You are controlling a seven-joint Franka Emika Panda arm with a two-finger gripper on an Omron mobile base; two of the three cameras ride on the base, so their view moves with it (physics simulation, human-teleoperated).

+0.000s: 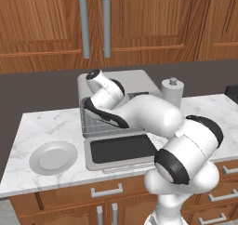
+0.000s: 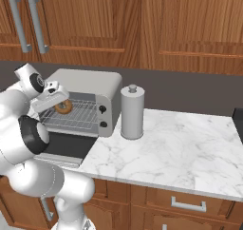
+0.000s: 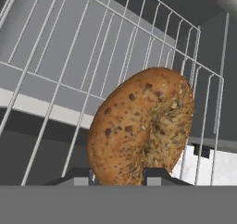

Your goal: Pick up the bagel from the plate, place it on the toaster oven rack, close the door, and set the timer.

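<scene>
The bagel (image 3: 143, 126), golden-brown and seeded, stands on edge between my two fingertips. My gripper (image 3: 118, 177) is shut on it. From the right base view, the gripper (image 2: 60, 102) holds the bagel (image 2: 64, 107) just above the toaster oven rack (image 2: 78, 117), at the mouth of the cavity; I cannot tell if they touch. The rack's wires (image 3: 92, 56) run under and behind the bagel. The door (image 1: 118, 149) lies open and flat in front of the oven, dark glass up. The light grey plate (image 1: 53, 157) sits bare at the counter's front left.
The grey toaster oven (image 2: 90, 84) stands against the back wall with two dark knobs (image 2: 102, 109) on its right front. A grey paper towel roll (image 2: 132, 111) stands right of it. Wooden cabinets hang above. My own arm covers much of the oven in the left base view.
</scene>
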